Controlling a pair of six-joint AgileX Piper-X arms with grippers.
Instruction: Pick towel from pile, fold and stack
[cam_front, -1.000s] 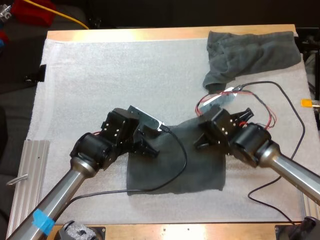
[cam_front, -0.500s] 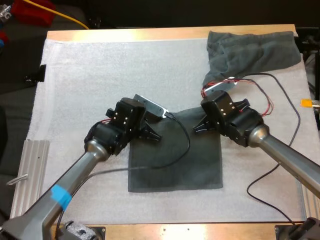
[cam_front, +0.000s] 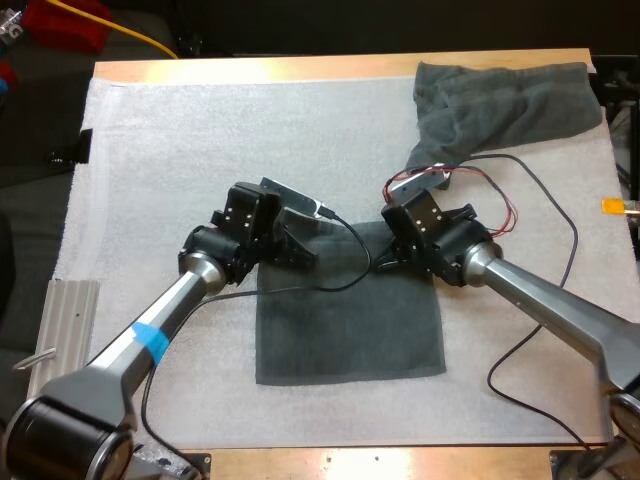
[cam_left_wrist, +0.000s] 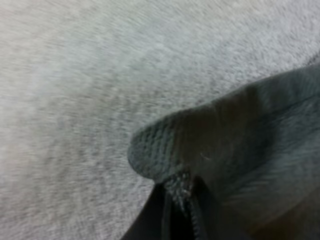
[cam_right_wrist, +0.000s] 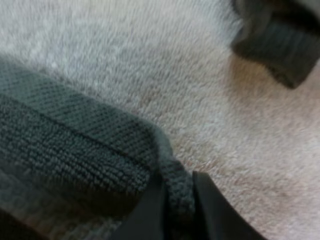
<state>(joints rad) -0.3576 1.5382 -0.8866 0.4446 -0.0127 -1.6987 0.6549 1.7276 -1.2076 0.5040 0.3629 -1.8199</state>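
Note:
A dark grey-green towel (cam_front: 350, 330) lies with its front part on the white mat (cam_front: 200, 140), near the front middle, and its far edge held up off it. My left gripper (cam_front: 300, 246) is at the towel's far left corner and my right gripper (cam_front: 386, 262) is at its far right corner. In the left wrist view my left gripper (cam_left_wrist: 180, 192) is shut on the towel's corner (cam_left_wrist: 165, 150), which bulges up over the mat. In the right wrist view my right gripper (cam_right_wrist: 176, 182) is likewise pinching the hemmed corner (cam_right_wrist: 100, 145). A crumpled towel (cam_front: 500, 105) sits at the far right; its edge (cam_right_wrist: 275, 40) lies just beyond the right corner.
A ribbed metal rail (cam_front: 60, 340) lies off the mat's left front edge. A red object (cam_front: 65, 22) and a yellow cable (cam_front: 140, 38) lie beyond the far left corner. The mat's far left part is bare.
Both grippers have moved away from me and closer together, pulling the towel's far edge with them. The towel now lies flatter and squarer.

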